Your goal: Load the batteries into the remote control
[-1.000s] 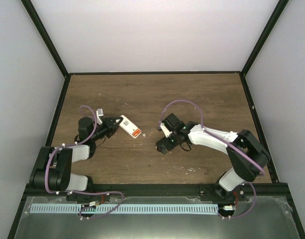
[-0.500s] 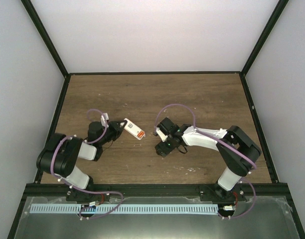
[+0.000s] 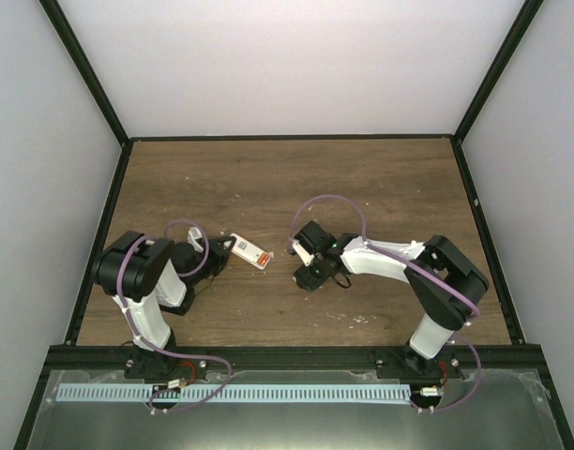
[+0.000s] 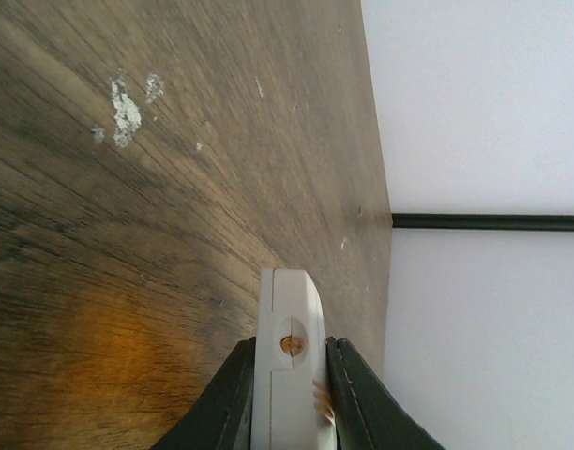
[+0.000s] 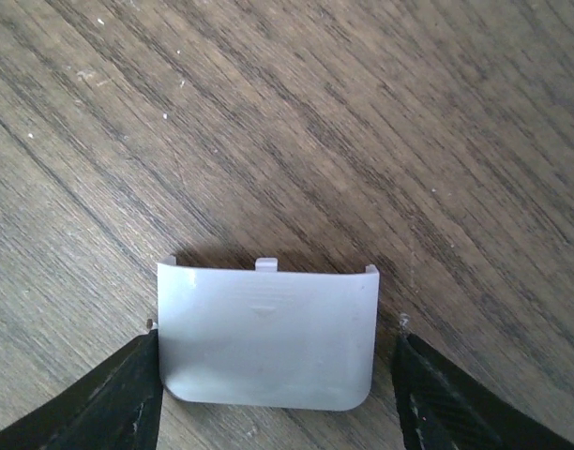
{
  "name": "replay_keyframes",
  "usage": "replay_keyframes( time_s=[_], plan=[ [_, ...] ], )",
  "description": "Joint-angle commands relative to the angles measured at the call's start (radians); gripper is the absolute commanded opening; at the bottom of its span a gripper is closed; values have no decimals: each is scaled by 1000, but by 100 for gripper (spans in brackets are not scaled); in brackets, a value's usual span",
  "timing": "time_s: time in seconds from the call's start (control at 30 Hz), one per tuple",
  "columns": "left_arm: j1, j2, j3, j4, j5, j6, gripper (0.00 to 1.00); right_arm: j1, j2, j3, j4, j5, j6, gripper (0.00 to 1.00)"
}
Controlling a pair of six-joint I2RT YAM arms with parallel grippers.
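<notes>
L gripper (image 4: 289,349) clamped on remote control (image 4: 285,300); R gripper (image 5: 275,339) apart astride battery cover (image 5: 266,314). Close squarely, keep it level.

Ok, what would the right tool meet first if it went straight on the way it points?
Likely the table, close ahead: the right tool points down at the wood, fingers straddling the white cover piece. Remaining height unclear.

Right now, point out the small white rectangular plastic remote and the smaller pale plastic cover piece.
small white rectangular plastic remote (image 3: 248,247): top external view, middle of its white body.
smaller pale plastic cover piece (image 5: 266,339): right wrist view, centre of its flat panel.
</notes>
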Motion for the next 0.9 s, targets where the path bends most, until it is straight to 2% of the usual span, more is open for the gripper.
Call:
replay_keyframes(
  time_s=[0.0, 0.27, 0.63, 0.87],
  plan=[
    [-6, 9, -10, 104, -37, -13, 0, 12, 39, 9, -31, -24, -14, 57],
    [-10, 31, 6, 97, -10, 24, 0, 11, 33, 13, -37, -30, -42, 42],
    [-11, 138, 2, 220, 40, 11, 0, 12, 10, 173, -44, -187, -79, 40],
    [-10, 166, -11, 249, 55, 21, 0, 12, 72, 261, -29, -243, -150, 39]
  ],
)
